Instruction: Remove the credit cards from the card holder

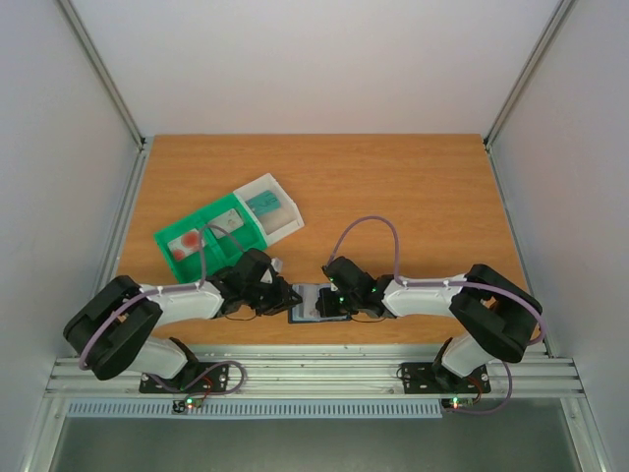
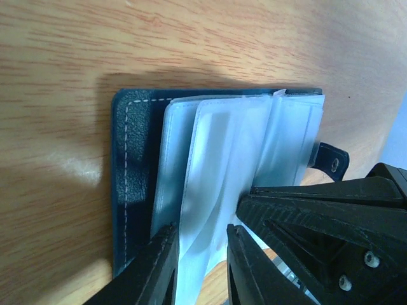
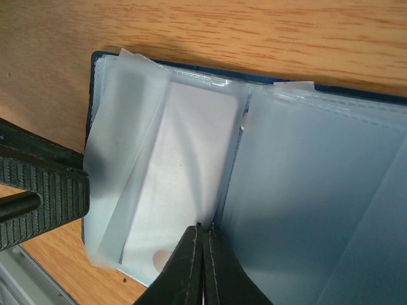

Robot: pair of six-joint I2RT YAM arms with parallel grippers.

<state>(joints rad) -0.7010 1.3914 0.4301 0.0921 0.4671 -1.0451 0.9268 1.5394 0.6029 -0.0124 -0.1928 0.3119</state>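
left gripper [image 2: 202,254] jaws apart, straddling a clear sleeve leaf [image 2: 216,165] | right gripper [image 3: 203,238] jaws together at the page fold (nipped leaf not confirmable) | card holder [image 2: 130,190] lies open on table [image 2: 63,63] between both arms | pale credit card [image 3: 184,171] inside a sleeve: judged light, stiff, slick; sleeves floppy | best hold: card edge at sleeve mouth

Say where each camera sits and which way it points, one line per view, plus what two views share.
Top external: above and behind the arms, looking down at the table; both arms, left pincer and right pincer show.
Left wrist: on the left arm, looking down its pincer at the open card holder.
Right wrist: on the right arm, looking past its pincer at the clear sleeves.
Shared: both wrist views show those sleeves.
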